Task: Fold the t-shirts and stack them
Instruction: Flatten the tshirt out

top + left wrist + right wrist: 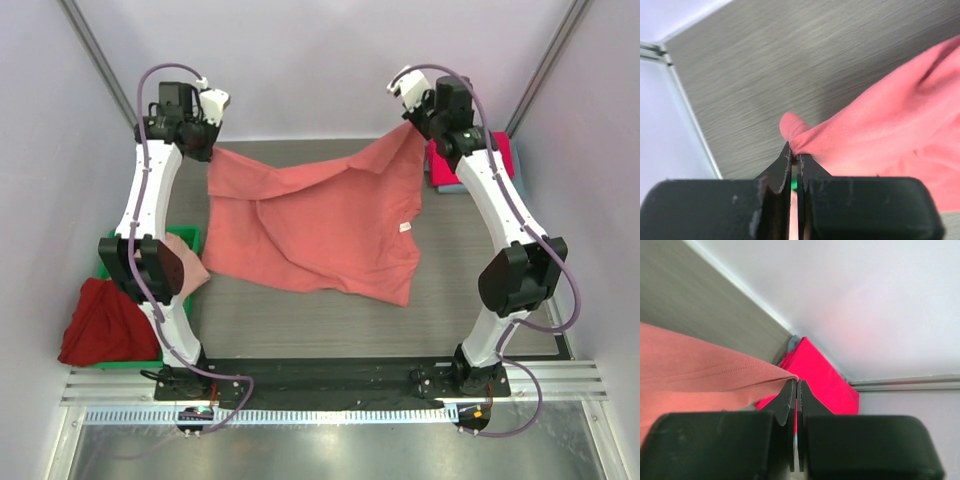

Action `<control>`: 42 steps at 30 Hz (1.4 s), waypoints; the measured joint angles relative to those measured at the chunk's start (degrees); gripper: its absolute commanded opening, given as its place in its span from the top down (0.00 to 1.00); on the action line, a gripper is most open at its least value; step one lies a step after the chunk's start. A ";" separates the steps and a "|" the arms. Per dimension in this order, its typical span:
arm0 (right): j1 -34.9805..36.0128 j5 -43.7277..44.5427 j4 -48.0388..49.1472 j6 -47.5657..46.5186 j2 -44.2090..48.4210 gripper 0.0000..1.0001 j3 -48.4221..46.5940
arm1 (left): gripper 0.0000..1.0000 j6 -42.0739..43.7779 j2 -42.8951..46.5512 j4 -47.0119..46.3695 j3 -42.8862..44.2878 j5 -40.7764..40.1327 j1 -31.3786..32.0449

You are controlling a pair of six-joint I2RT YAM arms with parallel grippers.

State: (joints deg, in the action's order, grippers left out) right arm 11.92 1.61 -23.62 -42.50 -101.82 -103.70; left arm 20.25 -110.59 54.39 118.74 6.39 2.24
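You had both tools pinched fully closed on the salmon-coral t-shirt; your left gripper clamped its far left corner, a small nub of cloth poking past the fingertips; your right gripper clamped the far right corner along a stitched hem; the shirt's far edge sagged between the two, and the rest spread wrinkled over the middle of the table, its white neck label near the right side; a folded magenta t-shirt lay on a grey-blue one at the far right, just beside your right gripper; a dark red t-shirt and a pale pink one hung over the green bin at the near left.
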 measured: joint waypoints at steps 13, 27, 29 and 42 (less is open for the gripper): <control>-0.87 -0.52 1.73 0.76 7.96 0.99 8.44 | 1.00 1.25 -2.43 2.03 -2.56 3.48 1.66; -0.85 -1.36 0.79 -0.17 -1.20 0.99 11.02 | 0.64 -3.82 -22.53 1.64 4.22 -1.07 4.13; -0.85 -1.77 0.74 0.13 -1.33 0.99 11.02 | 0.65 -4.72 -18.21 1.33 -1.70 0.11 3.63; -0.85 -2.38 0.87 0.59 -1.29 0.99 12.15 | 0.68 -7.85 -18.78 2.47 -3.34 4.37 1.29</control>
State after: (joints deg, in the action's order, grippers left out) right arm 11.07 -0.78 -22.74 -41.91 -103.11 -91.55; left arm 12.40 -129.36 56.86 115.39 10.76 3.53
